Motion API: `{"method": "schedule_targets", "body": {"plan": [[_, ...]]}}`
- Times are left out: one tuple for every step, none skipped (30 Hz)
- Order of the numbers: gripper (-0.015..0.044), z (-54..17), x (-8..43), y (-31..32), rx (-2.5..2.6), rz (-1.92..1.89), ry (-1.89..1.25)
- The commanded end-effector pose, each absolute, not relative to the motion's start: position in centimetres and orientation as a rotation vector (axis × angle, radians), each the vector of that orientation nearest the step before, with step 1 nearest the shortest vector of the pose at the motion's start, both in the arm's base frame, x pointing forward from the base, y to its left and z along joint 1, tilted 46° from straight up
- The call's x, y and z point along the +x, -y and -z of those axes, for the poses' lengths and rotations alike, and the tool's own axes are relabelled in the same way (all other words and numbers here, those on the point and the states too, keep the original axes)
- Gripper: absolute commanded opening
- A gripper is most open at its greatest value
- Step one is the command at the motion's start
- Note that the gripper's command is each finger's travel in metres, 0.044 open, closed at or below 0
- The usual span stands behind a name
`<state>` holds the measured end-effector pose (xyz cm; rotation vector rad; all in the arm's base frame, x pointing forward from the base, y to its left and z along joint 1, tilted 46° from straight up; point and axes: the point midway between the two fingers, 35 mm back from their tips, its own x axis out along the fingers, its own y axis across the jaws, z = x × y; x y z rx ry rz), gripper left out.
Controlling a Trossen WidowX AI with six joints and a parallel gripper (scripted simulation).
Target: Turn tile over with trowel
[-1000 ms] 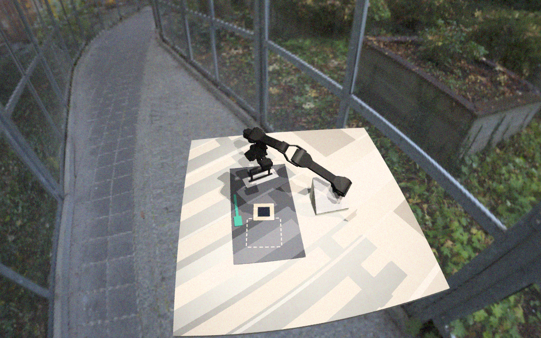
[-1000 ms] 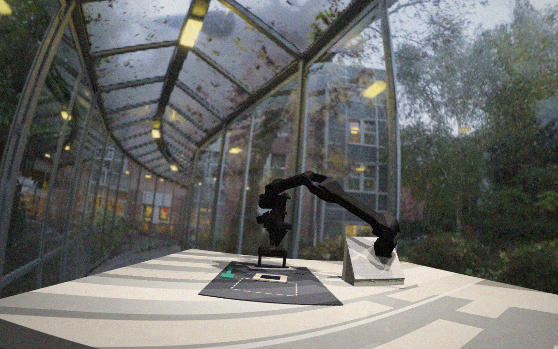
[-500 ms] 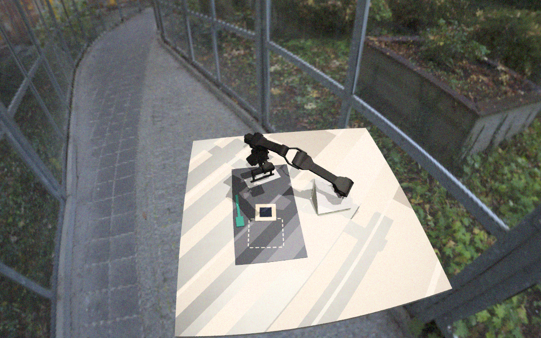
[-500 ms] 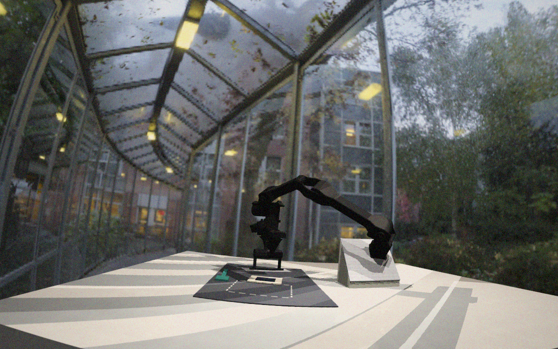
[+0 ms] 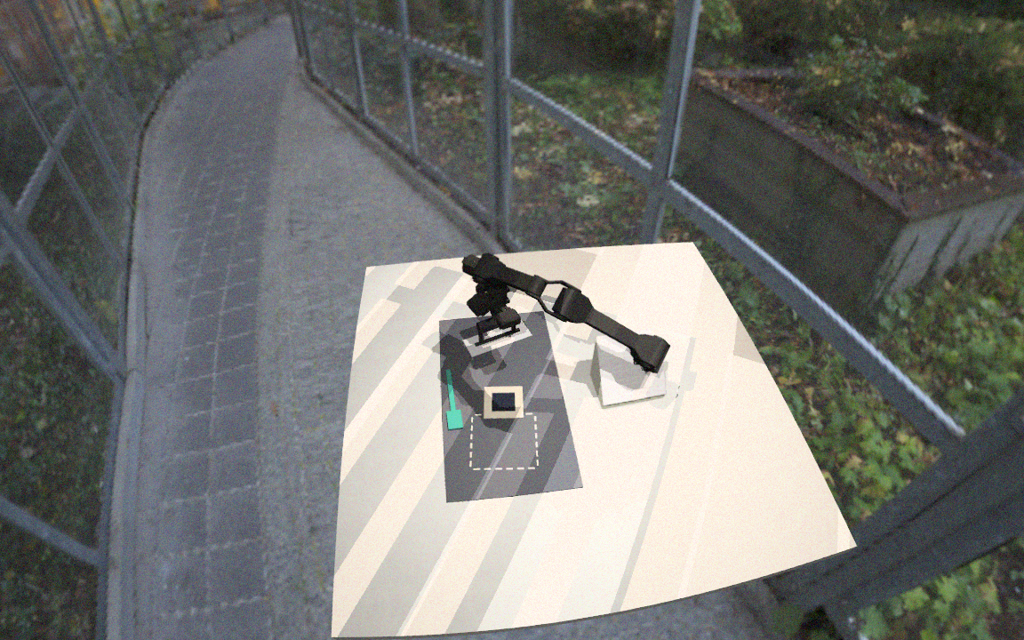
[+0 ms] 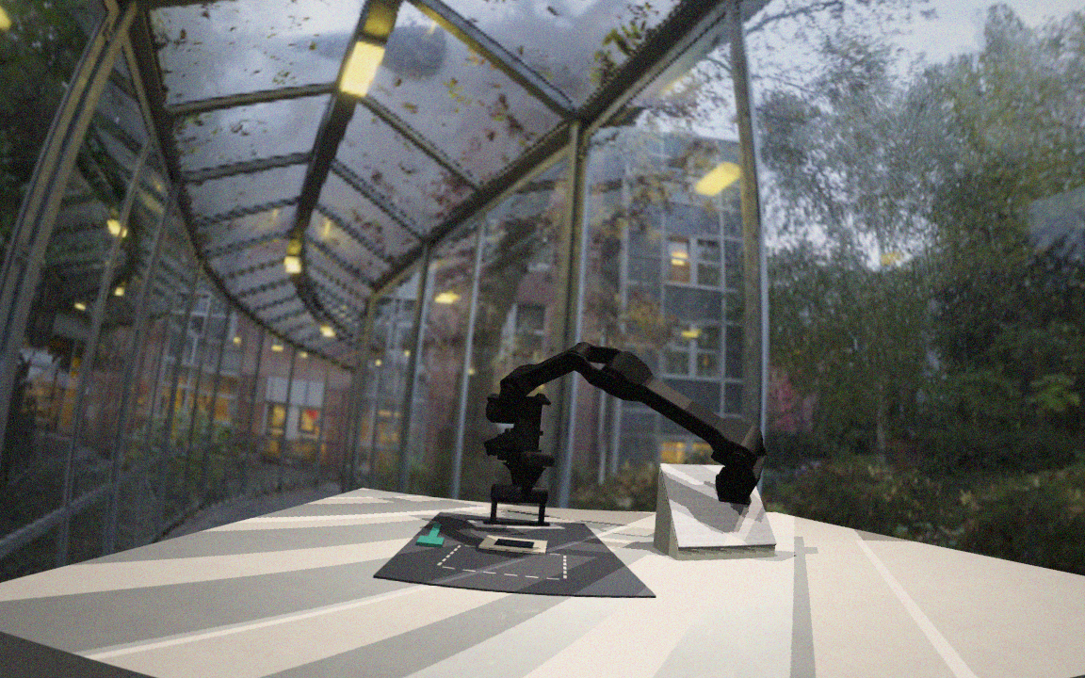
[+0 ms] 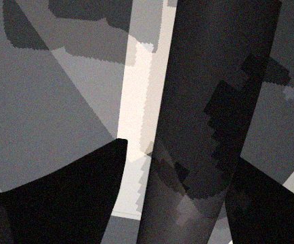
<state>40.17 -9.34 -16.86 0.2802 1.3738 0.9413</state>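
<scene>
A trowel [image 5: 500, 341] [image 6: 517, 524] [image 7: 201, 102] with a thick black handle and flat pale blade lies on the far part of the dark mat [image 5: 556, 465] [image 6: 614, 581]. My gripper [image 5: 500, 320] [image 6: 519, 491] [image 7: 177, 157] points down over it, its fingers either side of the handle. The wrist view shows a gap between the left finger and the handle, so the gripper is still open. The cream tile [image 5: 489, 402] [image 6: 487, 545] lies flat, dark mark up, at the far edge of the dashed outline [image 5: 536, 466]. A slim teal tool [image 5: 454, 419] [image 6: 430, 537] lies near the mat's left edge.
A pale wedge-shaped block [image 5: 631, 389] [image 6: 719, 526] stands right of the mat, under the arm's base. The arm arches from there over the mat's far right edge. The pale table [image 5: 619, 548] [image 6: 909, 623] carries striped shadows.
</scene>
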Motion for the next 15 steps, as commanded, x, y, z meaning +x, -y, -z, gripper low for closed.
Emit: {"method": "schedule_targets", "body": {"plan": [[0.0177, 16.91, 39.99, 9.08, 0.286, -0.945, -1.382], [0.0170, 16.91, 39.99, 9.08, 0.286, -0.945, -1.382], [0.0163, 16.91, 39.99, 9.08, 0.286, -0.945, -1.382], [0.0157, 16.91, 39.99, 9.08, 0.286, -0.945, -1.382], [0.0150, 16.91, 39.99, 9.08, 0.286, -0.945, -1.382], [0.0143, 16.91, 39.99, 9.08, 0.286, -0.945, -1.382], [0.0137, 16.91, 39.99, 9.08, 0.286, -0.945, -1.382], [0.0130, 16.91, 39.99, 9.08, 0.286, -0.945, -1.382], [0.0130, 16.91, 39.99, 9.08, 0.286, -0.945, -1.382], [0.0130, 16.91, 39.99, 9.08, 0.286, -0.945, -1.382], [0.0130, 16.91, 39.99, 9.08, 0.286, -0.945, -1.382], [0.0130, 16.91, 39.99, 9.08, 0.286, -0.945, -1.382], [0.0130, 16.91, 39.99, 9.08, 0.286, -0.945, -1.382], [0.0130, 16.91, 39.99, 9.08, 0.286, -0.945, -1.382], [0.0130, 16.91, 39.99, 9.08, 0.290, -0.942, -1.385]]}}
